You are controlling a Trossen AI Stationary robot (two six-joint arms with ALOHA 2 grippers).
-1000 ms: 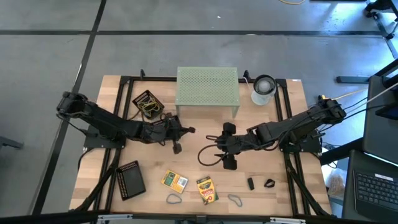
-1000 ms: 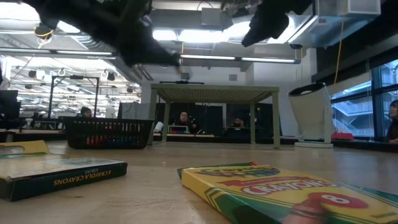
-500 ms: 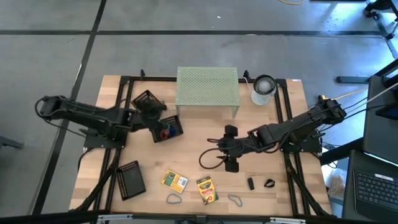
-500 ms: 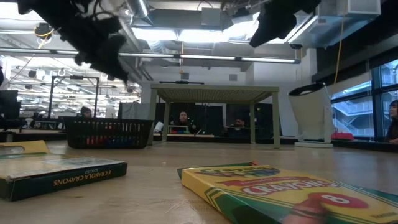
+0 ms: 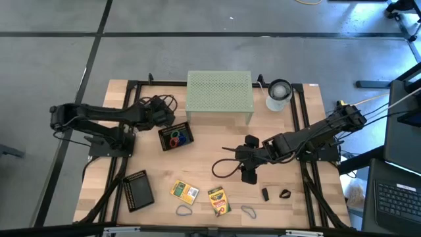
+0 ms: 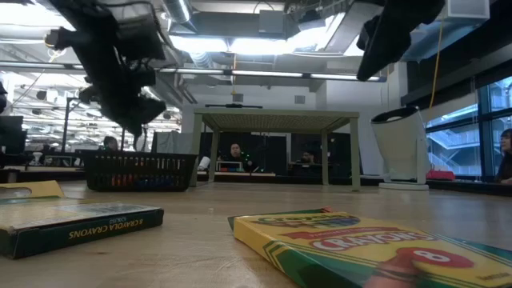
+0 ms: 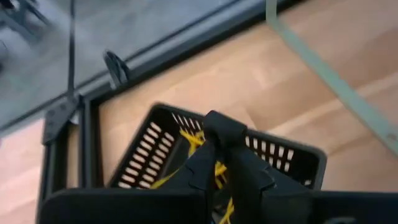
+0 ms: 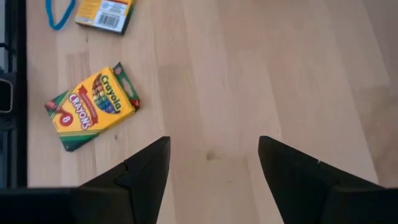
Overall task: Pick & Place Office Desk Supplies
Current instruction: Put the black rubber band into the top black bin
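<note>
At the table's left rear, left gripper [image 5: 158, 109]: hangs over a black mesh tray [image 7: 292, 155] of yellow bands [image 7: 194, 140]; finger tips drawn together, nothing seen pinched between them.
Change, left arm: a second ago this gripper was out near the table's middle; it has since swung back over the rear tray.
Second tray [image 5: 175, 136]: just in front of and right of the left gripper, holding red, blue and green loops [image 5: 175, 139]; the arm covered it a second ago, now it shows in full.
Third black tray [image 5: 138, 191]: well in front of the left gripper, near the front edge.
Writing, low view: the flat box [image 6: 80, 226] reads "CRAYOLA CRAYONS" on its side, upside down; the nearer box [image 6: 360, 244] shows part of a Crayola logo and a figure "8".
Writing, right wrist view: "Crayola CRAYONS" and "8" on the yellow-green box [image 8: 93, 106]; the other box [image 8: 102, 11] shows a barcode face, with a blue loop [image 8: 59, 15] beside it.
Crayon boxes, looks: two small yellow boxes with green edging, lying flat, close together but apart, front-left of the right gripper.
Right gripper [image 5: 248, 159]: over bare wood at mid-table, jaws spread wide, empty.
Change, right arm: shifted slightly rightward; jaws as wide as before.
Grey loops [image 5: 183, 210]: one on either side of the right-hand box, at the front edge; unmoved.
Black clips [image 5: 285, 193]: two, front-right of the right gripper, near each other; unmoved.
</note>
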